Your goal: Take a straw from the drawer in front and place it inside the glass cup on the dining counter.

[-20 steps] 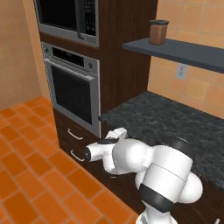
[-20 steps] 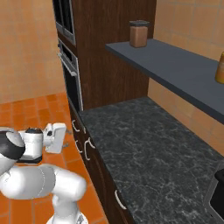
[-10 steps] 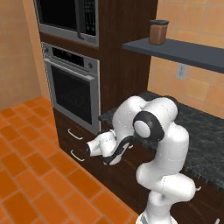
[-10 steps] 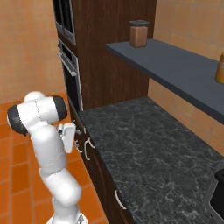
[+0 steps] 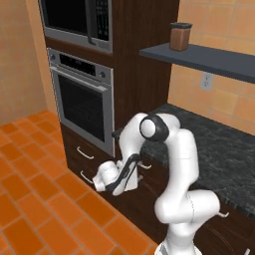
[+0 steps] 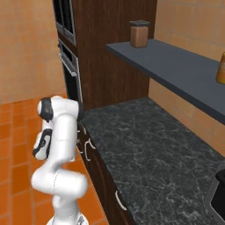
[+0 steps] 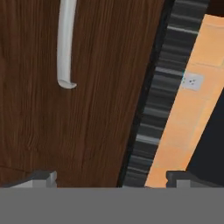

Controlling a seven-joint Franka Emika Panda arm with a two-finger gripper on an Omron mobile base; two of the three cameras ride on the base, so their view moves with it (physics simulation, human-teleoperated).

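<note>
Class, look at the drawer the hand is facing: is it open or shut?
Shut. In the hand view the drawer front fills the left of the frame with its silver handle ungrasped; the gripper is open, short of it.

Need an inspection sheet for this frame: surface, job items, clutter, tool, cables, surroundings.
Surface: black speckled counter, bare where visible.
Job's things: dark wood drawer front with silver handle, closed; straw and cup nothing seen.
Clutter: brown canister on the grey shelf.
Tool: open, holding nothing, close to the drawer front beside the handle.
Cables: nothing seen.
Surroundings: wall oven, microwave, orange tile floor, wall outlet.
</note>
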